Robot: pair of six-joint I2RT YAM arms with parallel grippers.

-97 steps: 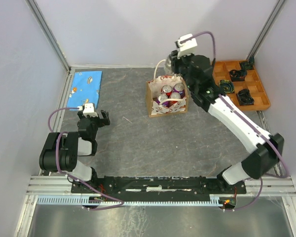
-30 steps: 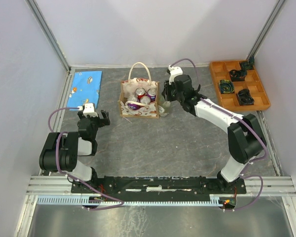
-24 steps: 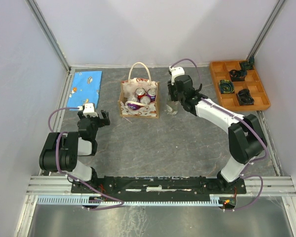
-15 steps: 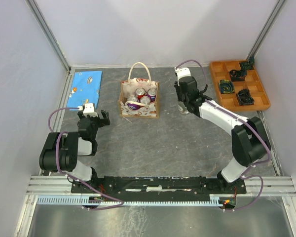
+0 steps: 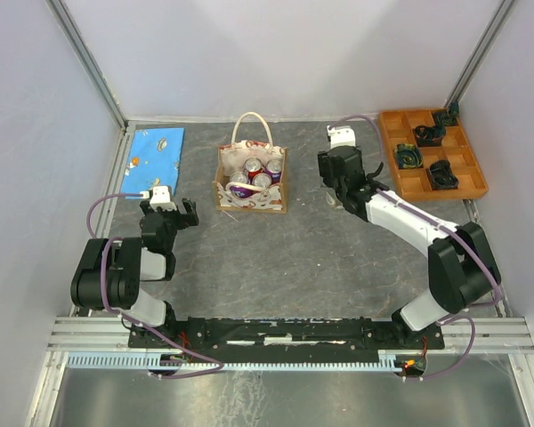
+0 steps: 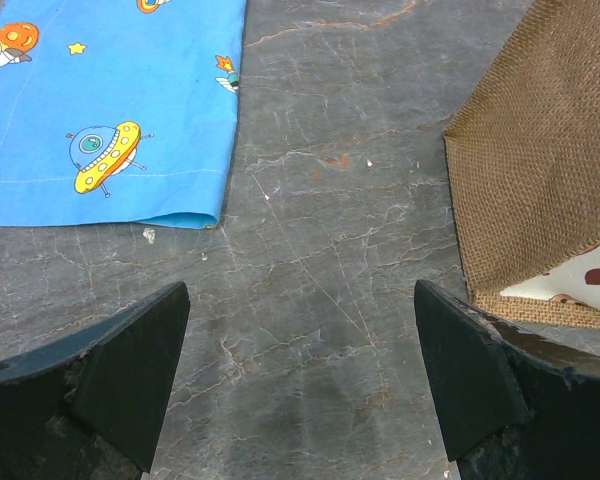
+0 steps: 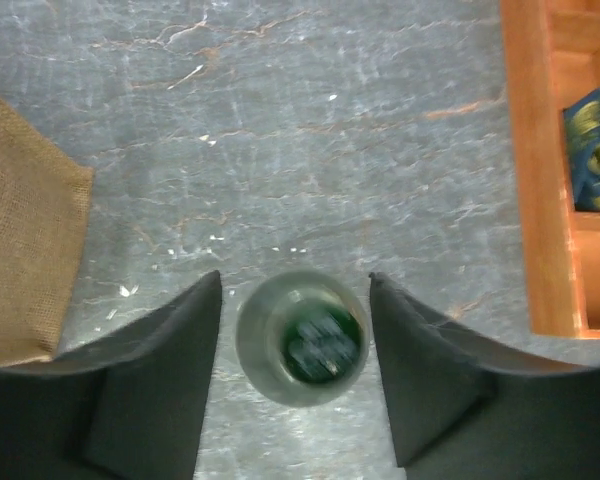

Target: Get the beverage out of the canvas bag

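The canvas bag (image 5: 251, 185) stands at the back centre, handles up, with several cans (image 5: 254, 171) inside. Its tan corner shows in the left wrist view (image 6: 540, 170) and the right wrist view (image 7: 25, 230). A clear bottle with a green cap, the beverage (image 7: 302, 338), stands upright on the table to the right of the bag. My right gripper (image 7: 295, 300) is open around it, with a gap on each side. From above, this gripper (image 5: 335, 194) hides most of the bottle. My left gripper (image 6: 300, 380) is open and empty, low at the left (image 5: 171, 212).
An orange compartment tray (image 5: 470, 189) with dark items sits at the back right; its edge (image 7: 535, 180) is close to the right of the bottle. A blue patterned cloth (image 5: 153, 160) lies at the back left (image 6: 100, 110).
The right arm carried the bottle from beside the bag to the right, toward the tray, and its jaws have opened off it. The left arm has not moved.
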